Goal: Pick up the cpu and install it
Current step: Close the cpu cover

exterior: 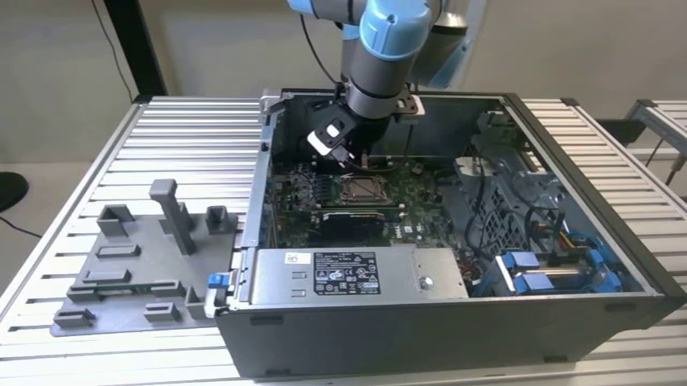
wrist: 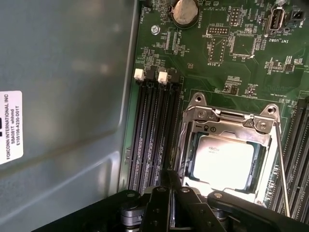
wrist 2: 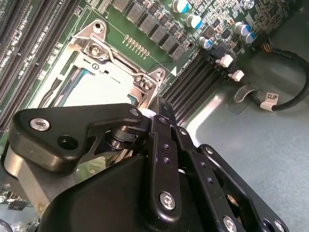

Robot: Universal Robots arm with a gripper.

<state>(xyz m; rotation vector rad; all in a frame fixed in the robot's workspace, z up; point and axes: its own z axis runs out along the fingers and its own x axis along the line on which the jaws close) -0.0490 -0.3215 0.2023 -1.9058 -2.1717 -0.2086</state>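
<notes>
- Exterior view, gripper point(exterior: 362, 163) first: low inside the open computer case point(exterior: 451, 342), hanging just above the green motherboard point(exterior: 424, 197), right at the far edge of the socket point(exterior: 343, 197).
- Out to the surroundings: case sitting on a ribbed metal table point(exterior: 183, 133), with a grey fixture tray point(exterior: 134, 265) of upright blocks just beside it on the exterior view's left.
- Pale wall point(exterior: 215, 48) behind, a dark cord point(exterior: 108, 32) running down it, and a second ribbed bench point(exterior: 660, 121) at the exterior view's right edge.
- Back inside: labelled power supply point(exterior: 355, 273) along the near wall, blue plastic parts point(exterior: 536, 269) toward the exterior view's right.
- Second wrist view: peering past the black gripper linkage at the metal socket frame, with the pale cpu point(wrist 2: 82, 94) lying inside it.
- Dark memory slots point(wrist 2: 193, 79) alongside, then a black cable point(wrist 2: 292, 99) looped over the bare grey case floor.
- First wrist view: gripper tips drawn together, nothing clamped between them, hovering at the socket's rim.
- And there, seated flat in the socket, the cpu point(wrist: 222, 162), its silver top showing through the frame.
- Thin lever rod point(wrist: 282, 164) along one side; memory slots between socket and grey case wall; coin battery point(wrist: 183, 12) beyond.
</notes>
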